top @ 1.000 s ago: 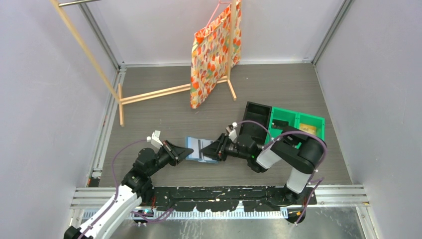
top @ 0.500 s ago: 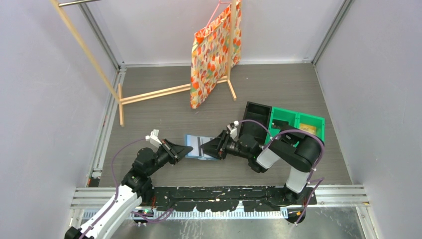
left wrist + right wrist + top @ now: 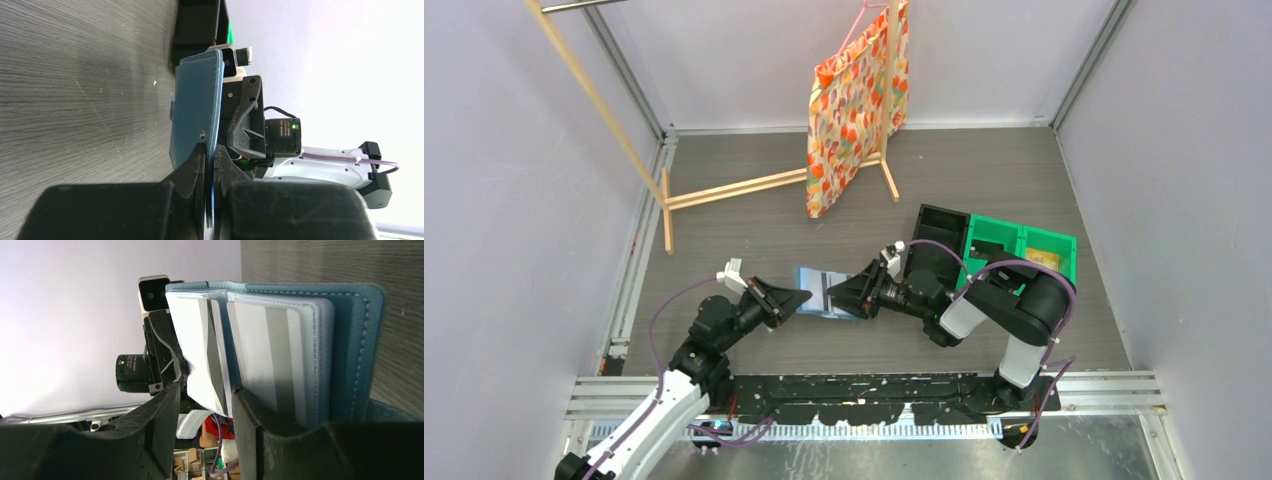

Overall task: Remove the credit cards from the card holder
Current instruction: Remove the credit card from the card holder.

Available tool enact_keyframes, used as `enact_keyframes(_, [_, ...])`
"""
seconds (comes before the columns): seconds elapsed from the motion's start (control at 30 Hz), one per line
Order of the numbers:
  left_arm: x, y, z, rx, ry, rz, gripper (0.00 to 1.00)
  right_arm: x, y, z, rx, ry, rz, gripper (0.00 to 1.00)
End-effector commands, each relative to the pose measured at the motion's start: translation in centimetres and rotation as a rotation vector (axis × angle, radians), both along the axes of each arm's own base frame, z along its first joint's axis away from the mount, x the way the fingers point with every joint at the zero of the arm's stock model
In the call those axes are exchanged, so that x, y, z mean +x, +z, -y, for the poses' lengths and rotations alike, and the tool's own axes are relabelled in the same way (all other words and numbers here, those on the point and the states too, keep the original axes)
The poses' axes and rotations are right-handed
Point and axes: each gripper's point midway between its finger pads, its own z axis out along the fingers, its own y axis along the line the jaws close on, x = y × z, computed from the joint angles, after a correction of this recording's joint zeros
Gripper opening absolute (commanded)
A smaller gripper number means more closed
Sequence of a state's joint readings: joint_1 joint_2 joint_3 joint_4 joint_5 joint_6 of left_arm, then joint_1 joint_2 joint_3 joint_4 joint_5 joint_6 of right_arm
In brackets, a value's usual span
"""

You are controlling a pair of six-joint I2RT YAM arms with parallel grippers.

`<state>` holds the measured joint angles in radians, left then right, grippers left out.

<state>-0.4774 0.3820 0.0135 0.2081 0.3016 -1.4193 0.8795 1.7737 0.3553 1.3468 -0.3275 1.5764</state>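
Grey wood-grain table (image 3: 754,240) fills the floor of a pale-walled booth, with two arms meeting near its middle. From above, the card holder (image 3: 822,293) shows only as a small blue patch between them. Its right side is covered by the right gripper (image 3: 842,294), so its cards cannot be made out there.

The left wrist view sees the holder edge-on, upright above the table, its inside hidden. The left gripper (image 3: 210,150) is clamped tight on the near edge of its teal cover.

The right wrist view looks into the open holder, whose lower edge is lost behind the fingers (image 3: 167,425). They stand partly apart, with a white leaf (image 3: 192,345) hanging between them and a gap at either side, gripping nothing. I cannot tell whether that leaf is a card or a sleeve. Behind it one whitish-grey card (image 3: 270,360) with a grey stripe sits in a clear sleeve, and any others are hidden.

To the right stand two bins, a black bin (image 3: 944,210) and a green bin (image 3: 1064,237), touching; something yellowish lies in the green one. At the back, one orange patterned bag (image 3: 856,100) hangs on one wooden rack (image 3: 734,188).
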Motion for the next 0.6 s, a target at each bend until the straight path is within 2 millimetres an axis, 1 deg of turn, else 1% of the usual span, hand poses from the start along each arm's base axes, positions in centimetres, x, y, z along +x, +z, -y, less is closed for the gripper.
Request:
enact_keyframes(0.0, [0.0, 3.0, 0.3, -0.09, -0.02, 0.088, 0.01, -0.4, 3.7, -0.2, 0.104, 0.017, 0.079, 0.49])
enact_keyframes(0.2, [0.0, 3.9, 0.1, -0.099, -0.014, 0.102, 0.01, -0.5, 2.6, 0.0, 0.08, 0.016, 0.066, 0.5])
enact_keyframes(0.57, [0.2, 3.9, 0.1, -0.101, -0.011, 0.101, 0.01, -0.5, 2.7, 0.1, 0.078, 0.006, 0.077, 0.5])
